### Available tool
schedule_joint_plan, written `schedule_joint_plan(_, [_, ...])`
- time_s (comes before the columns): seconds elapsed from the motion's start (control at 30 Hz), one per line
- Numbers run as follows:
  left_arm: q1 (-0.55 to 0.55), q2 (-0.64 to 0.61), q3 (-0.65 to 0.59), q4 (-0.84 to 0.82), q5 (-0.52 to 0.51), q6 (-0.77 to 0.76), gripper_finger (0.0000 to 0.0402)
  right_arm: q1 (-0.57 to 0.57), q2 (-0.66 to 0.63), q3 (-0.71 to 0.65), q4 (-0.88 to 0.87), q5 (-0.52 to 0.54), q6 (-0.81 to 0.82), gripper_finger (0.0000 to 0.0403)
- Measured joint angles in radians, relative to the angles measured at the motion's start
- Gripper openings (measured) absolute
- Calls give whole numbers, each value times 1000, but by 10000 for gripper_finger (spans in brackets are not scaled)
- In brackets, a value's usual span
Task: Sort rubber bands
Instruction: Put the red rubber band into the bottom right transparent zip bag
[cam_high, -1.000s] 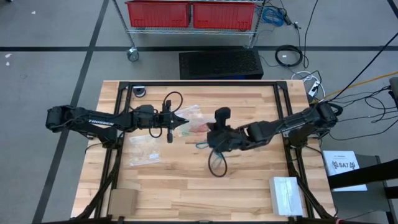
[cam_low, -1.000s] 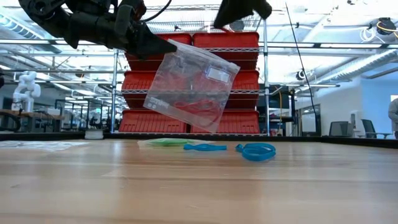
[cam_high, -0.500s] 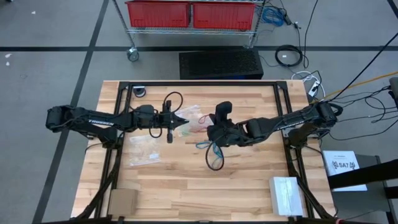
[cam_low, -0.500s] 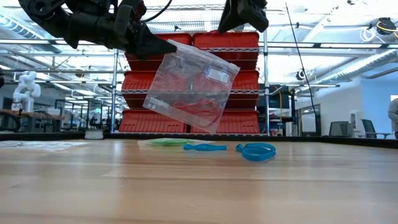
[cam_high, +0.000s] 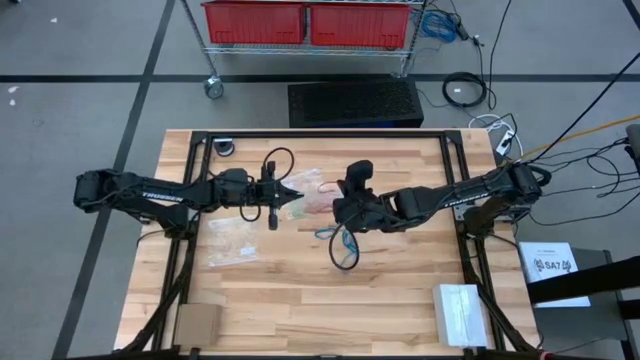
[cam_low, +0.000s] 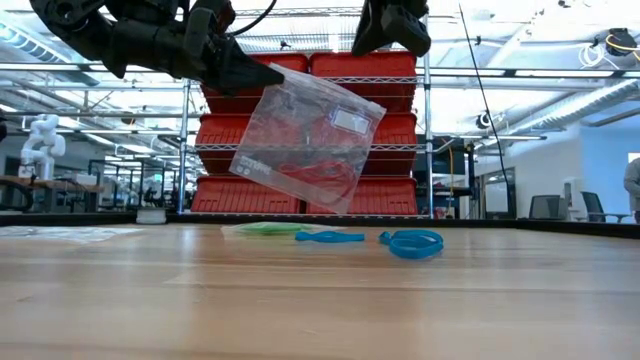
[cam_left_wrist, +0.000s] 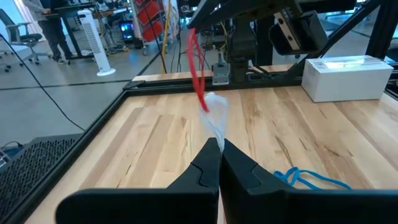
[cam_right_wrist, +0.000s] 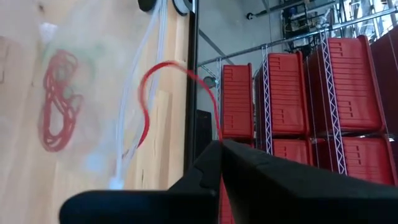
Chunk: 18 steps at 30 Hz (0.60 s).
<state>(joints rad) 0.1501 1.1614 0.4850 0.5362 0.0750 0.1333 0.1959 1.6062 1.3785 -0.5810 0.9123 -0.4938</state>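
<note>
Left gripper (cam_high: 296, 199) clamped shut on clear zip bag (cam_low: 308, 139), holding it up off the table (cam_high: 400, 300), apparently so a band can go in. Right gripper (cam_right_wrist: 219, 144) just beside the bag's mouth, pinched shut on a red rubber band (cam_right_wrist: 163, 99). Blue rubber bands (cam_low: 411, 242) lying below the bag; second bag (cam_high: 232, 241) nearby. Nothing blocking the bag.
</note>
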Motion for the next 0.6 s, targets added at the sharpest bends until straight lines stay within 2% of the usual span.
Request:
schedule_joint_plan(0.3, [0, 0, 0, 0, 0, 0, 2, -7, 16, 0, -3, -108, 24, 0])
schedule_joint_plan(0.6, [0, 0, 0, 0, 0, 2, 2, -77, 94, 0, 38, -242, 25, 0])
